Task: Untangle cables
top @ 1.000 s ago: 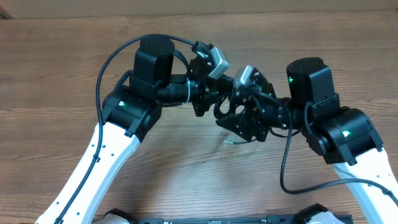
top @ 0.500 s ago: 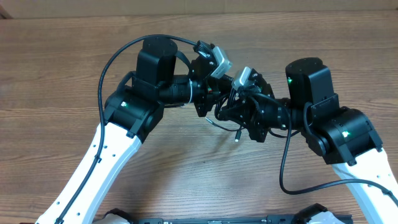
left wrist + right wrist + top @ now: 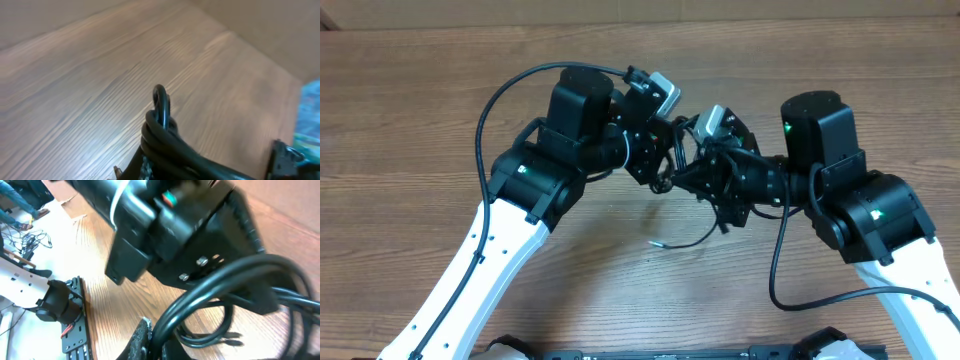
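Left pincer (image 3: 658,168), right pincer (image 3: 698,178): both clamped on the cables (image 3: 160,120), held above the bench (image 3: 420,110) centre. One loose end hangs toward the bench. Bundle looks unseparated; you likely have nearly all untangling left.

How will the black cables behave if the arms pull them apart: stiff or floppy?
Probably floppy: the cables sag toward the table in a loose curve. Likely light, being thin. Their loops look wound together in the right wrist view, so they may snag rather than slide free.
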Action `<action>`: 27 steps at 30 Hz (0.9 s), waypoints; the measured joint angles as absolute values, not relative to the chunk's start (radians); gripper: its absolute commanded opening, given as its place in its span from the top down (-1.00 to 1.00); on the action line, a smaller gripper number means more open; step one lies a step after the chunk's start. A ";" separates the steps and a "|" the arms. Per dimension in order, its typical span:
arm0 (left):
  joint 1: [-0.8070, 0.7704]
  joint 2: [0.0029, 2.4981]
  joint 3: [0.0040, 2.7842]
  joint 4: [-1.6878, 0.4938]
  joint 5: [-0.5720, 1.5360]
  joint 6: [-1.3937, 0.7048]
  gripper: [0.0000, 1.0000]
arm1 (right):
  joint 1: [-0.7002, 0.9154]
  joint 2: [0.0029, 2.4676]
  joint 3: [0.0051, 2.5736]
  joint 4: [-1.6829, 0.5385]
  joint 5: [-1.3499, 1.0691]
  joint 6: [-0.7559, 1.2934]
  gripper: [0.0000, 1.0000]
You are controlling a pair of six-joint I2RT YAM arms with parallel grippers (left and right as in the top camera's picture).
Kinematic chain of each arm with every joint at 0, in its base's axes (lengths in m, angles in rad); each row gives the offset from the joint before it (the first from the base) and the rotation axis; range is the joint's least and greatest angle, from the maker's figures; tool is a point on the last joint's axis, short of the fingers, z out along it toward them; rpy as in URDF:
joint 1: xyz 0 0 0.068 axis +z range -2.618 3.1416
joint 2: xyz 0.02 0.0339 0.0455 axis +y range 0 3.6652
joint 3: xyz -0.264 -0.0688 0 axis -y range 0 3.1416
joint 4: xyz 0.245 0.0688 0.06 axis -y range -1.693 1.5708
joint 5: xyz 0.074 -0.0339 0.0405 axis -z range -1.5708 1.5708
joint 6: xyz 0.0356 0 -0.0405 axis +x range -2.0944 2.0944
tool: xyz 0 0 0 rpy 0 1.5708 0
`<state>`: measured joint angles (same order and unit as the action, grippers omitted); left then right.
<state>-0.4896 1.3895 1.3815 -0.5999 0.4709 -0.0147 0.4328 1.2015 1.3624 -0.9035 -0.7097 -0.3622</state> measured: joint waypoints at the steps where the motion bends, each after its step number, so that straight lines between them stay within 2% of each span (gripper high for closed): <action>1: -0.490 1.390 1.382 -0.612 0.455 -0.018 0.92 | 0.432 1.201 1.362 -0.896 -0.709 -0.362 0.92; 8: -0.487 1.390 1.382 -0.682 0.371 -0.031 0.91 | 0.424 1.171 1.362 -0.870 -0.710 -0.351 0.92; 16: -0.462 1.390 1.382 -0.690 0.316 -0.054 0.92 | 0.336 1.111 1.362 -0.875 -0.674 -0.228 0.92; 17: -0.462 1.390 1.382 -0.690 0.313 -0.055 0.91 | 0.323 1.111 1.362 -0.885 -0.670 -0.219 0.76; 18: -0.462 1.390 1.382 -0.689 0.310 -0.058 0.91 | 0.311 1.111 1.362 -0.897 -0.664 -0.211 0.35; 19: -0.462 1.390 1.382 -0.688 0.309 -0.065 0.92 | 0.300 1.112 1.362 -0.910 -0.659 -0.208 0.23; 27: -0.463 1.390 1.382 -0.672 0.305 -0.238 0.91 | 0.294 1.116 1.362 -0.947 -0.588 -0.179 -0.09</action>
<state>-0.4625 1.3903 1.3815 -0.6720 0.3054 -0.2382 0.2943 1.1164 1.3624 -0.9474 -0.5877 -0.1791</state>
